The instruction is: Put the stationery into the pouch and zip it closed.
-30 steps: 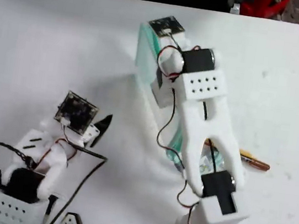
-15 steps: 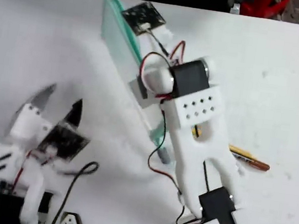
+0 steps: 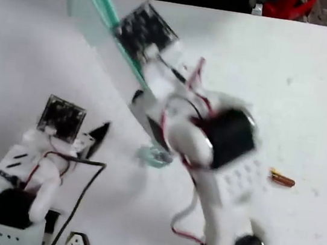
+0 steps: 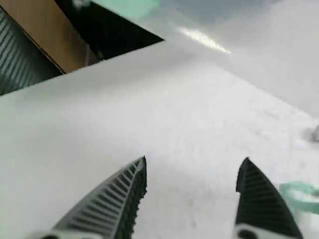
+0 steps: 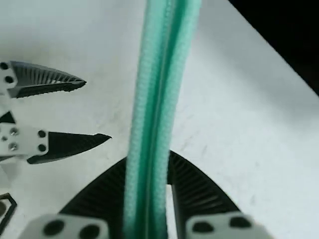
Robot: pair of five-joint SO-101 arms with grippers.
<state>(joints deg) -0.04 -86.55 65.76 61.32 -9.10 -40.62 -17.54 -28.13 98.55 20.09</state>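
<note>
A translucent pouch with a teal zipper edge hangs tilted above the table's far left, and its lower teal corner is near the table's middle. My right gripper is shut on the pouch's teal edge. At the near left my left gripper stands open with nothing between its fingers; the teal corner lies just beyond one finger. From the right wrist view, my left gripper is off to the side. An orange-brown pen lies on the table at the right.
The white table runs to a dark far edge. The right arm's body crosses the middle and covers part of the pen. Loose cables trail by the left arm's base.
The right arm has swung the pouch up and to the far left. The left arm reached forward, then drew back towards the near left, gripper still open.
</note>
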